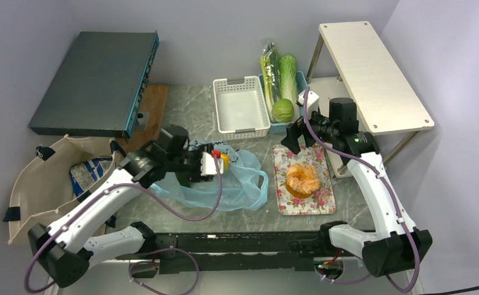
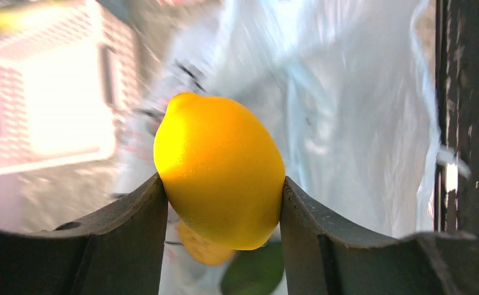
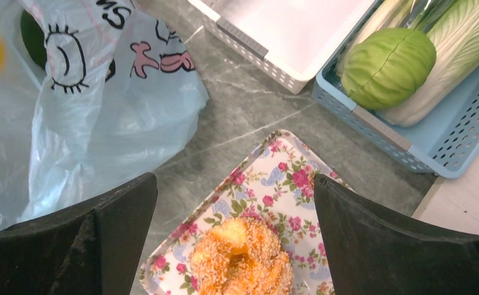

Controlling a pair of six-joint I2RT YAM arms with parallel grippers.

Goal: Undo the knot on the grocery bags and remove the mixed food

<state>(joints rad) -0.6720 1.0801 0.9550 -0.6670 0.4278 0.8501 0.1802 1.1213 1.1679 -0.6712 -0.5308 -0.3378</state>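
Lemon [image 2: 218,178] held above the blue plastic bag [image 1: 240,187]
The left gripper [image 2: 221,187] is clamped on the yellow lemon, over the crumpled bag lying on the table [image 1: 194,114] just left of the flowered tray [image 1: 323,200]. The right gripper [image 3: 234,184] hangs with jaws wide apart above the doughnut [image 1: 303,178] on that tray.

Cut-off black letters [image 3: 112,11], roughly "SM", on the light-blue plastic bag [image 3: 102,123], above a drawn eye [image 3: 65,52].
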